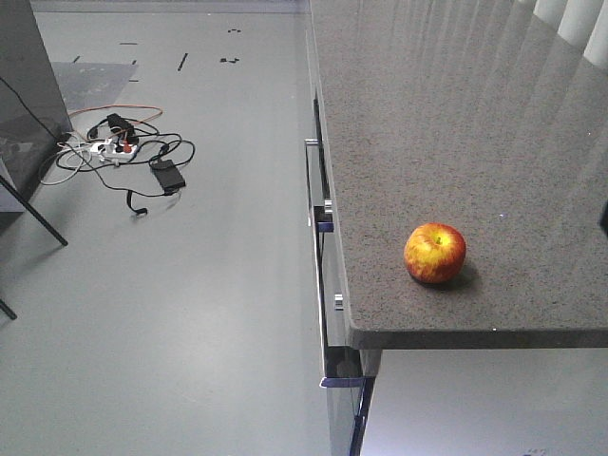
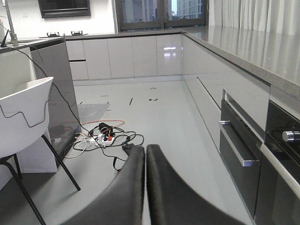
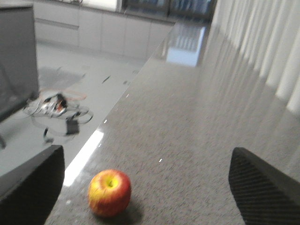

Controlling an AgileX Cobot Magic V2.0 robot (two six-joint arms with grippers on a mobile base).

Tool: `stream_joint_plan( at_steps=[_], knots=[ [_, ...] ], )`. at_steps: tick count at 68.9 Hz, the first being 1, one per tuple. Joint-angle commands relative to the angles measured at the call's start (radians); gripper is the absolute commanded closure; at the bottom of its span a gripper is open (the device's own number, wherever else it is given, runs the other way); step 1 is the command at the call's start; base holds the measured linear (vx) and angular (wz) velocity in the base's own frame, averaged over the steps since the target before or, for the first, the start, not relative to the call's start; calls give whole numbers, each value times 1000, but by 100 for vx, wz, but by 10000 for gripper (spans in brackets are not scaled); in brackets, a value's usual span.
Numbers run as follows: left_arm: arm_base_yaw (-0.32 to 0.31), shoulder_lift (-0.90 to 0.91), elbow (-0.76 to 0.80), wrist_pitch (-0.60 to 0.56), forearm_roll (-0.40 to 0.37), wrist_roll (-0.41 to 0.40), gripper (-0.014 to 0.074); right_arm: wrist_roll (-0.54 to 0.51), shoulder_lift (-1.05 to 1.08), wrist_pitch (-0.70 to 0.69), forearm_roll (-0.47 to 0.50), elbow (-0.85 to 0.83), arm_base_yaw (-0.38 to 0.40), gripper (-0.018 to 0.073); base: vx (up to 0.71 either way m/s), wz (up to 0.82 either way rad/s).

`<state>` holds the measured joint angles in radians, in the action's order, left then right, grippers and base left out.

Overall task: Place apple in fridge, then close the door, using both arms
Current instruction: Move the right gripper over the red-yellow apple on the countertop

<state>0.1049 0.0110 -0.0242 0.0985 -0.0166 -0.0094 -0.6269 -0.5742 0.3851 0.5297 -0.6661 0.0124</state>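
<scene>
The apple (image 1: 435,253), red with yellow patches, sits upright on the grey speckled counter (image 1: 456,123) near its front left corner. In the right wrist view the apple (image 3: 110,192) lies low and left of centre. My right gripper (image 3: 147,152) is open wide above the counter, with the apple nearer its left finger (image 3: 33,183) and touching neither finger. My left gripper (image 2: 145,148) is shut and empty, hanging over the floor in front of the counter cabinets. The fridge and its door are not recognisable in any view.
A dark grey upright unit (image 1: 21,85) stands at the far left, with a white chair (image 2: 23,117) beside it. A tangle of cables and a power strip (image 1: 123,150) lies on the grey floor. Drawers with metal handles (image 2: 238,145) run below the counter.
</scene>
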Motion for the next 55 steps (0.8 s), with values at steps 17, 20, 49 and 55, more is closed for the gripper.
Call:
stream_joint_plan(
  at_steps=[17,20,49,55],
  knots=[
    [-8,14,20,-73,-10,-8,605,-138,-384,235,170,-358,-1,-102,0,0],
    [-8,14,20,-73,-10,-8,605,-166,-426,242,211,-380,-1,-101,0,0],
    [-8,14,20,-73,-10,-8,605,-268,-745,182,366,-425,-1,-91,0,0],
    [-8,14,20,-73,-10,-8,605,-269,-789,161,377,-425,-3,-90,0,0]
  ],
)
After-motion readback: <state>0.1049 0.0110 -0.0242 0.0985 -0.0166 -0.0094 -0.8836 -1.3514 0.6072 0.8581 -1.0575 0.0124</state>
